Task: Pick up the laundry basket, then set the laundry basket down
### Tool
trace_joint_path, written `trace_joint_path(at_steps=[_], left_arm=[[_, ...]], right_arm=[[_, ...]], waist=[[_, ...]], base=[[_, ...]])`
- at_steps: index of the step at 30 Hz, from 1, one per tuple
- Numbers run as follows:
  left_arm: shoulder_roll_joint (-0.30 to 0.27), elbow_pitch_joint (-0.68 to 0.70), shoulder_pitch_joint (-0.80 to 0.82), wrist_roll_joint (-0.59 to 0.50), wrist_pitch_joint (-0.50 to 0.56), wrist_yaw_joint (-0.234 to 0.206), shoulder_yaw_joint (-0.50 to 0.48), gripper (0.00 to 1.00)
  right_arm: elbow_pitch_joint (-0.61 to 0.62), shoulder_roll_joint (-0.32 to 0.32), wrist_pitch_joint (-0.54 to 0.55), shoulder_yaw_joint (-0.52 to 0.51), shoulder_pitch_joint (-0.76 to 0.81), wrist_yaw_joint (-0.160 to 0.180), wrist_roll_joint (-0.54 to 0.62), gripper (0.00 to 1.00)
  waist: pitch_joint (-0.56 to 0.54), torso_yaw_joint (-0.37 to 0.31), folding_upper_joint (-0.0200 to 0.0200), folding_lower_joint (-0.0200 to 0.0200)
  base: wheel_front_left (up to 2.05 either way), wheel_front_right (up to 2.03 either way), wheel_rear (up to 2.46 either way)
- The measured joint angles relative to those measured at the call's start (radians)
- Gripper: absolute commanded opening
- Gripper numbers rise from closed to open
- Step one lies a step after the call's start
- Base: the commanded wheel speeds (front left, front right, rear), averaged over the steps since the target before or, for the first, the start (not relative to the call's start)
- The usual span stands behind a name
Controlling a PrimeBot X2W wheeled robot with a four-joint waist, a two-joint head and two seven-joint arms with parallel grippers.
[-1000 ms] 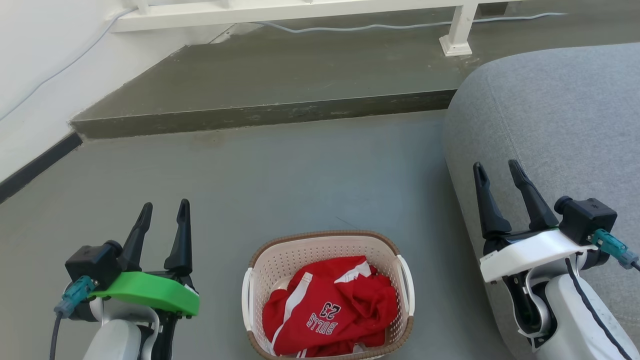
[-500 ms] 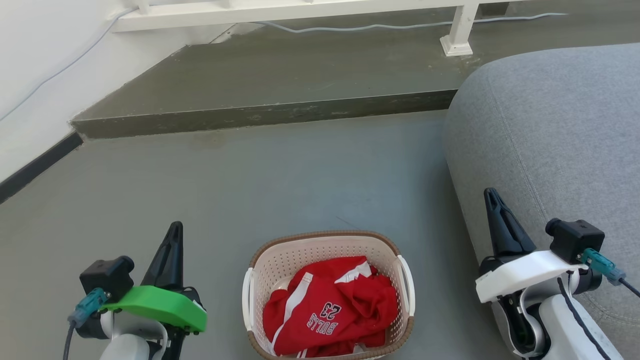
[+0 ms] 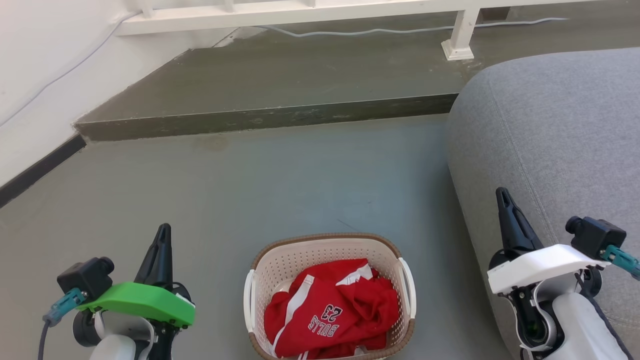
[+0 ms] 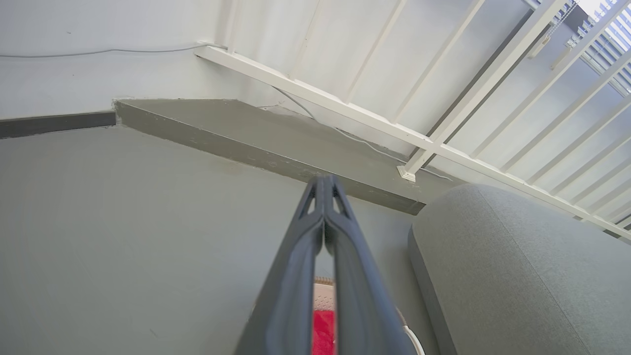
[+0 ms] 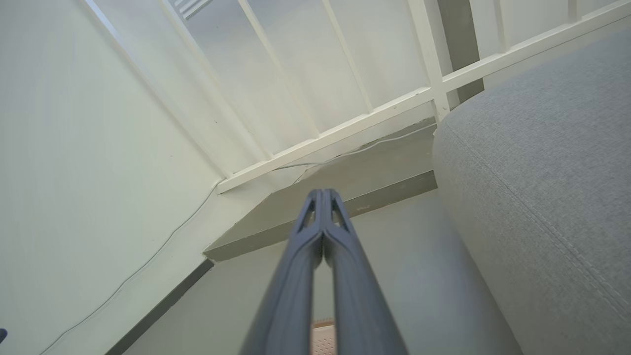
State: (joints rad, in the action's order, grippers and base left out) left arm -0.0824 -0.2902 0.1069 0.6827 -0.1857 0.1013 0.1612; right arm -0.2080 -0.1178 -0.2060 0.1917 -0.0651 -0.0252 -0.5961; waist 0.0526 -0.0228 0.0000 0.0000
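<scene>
The laundry basket (image 3: 277, 267), cream with perforated walls, a brown rim and white side handles, stands on the grey floor at the bottom centre of the head view. A crumpled red jersey (image 3: 330, 312) lies inside it. My left gripper (image 3: 163, 234) hangs shut and empty to the basket's left, clear of its handle. To the basket's right, my right gripper (image 3: 502, 196) is shut with nothing in it, in front of the sofa. Slivers of the laundry basket (image 4: 323, 291) show between the fingers in the left wrist view, and another sliver of the laundry basket (image 5: 323, 340) in the right wrist view.
A grey sofa (image 3: 555, 130) fills the right side, close behind my right arm. A raised concrete step (image 3: 260, 117) crosses the floor ahead, with a white railing (image 3: 300, 10) and a cable beyond. A white wall with a dark skirting runs along the left.
Both grippers went from open to shut and sank lower beside the basket. The head camera shifted slightly. The basket has stayed on the floor.
</scene>
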Motion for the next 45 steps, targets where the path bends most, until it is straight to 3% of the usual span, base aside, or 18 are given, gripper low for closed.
trace_joint_path(at_steps=[45], left_arm=[[0.028,0.003,-0.004,0.486,0.160,0.006,-0.129,0.00]], right_arm=[[-0.034,0.026,0.156,-0.156,0.000,-0.048,-0.544,0.00]], waist=[[-0.027,0.012,0.0000,0.0001]], base=[[0.00,0.00,0.00]])
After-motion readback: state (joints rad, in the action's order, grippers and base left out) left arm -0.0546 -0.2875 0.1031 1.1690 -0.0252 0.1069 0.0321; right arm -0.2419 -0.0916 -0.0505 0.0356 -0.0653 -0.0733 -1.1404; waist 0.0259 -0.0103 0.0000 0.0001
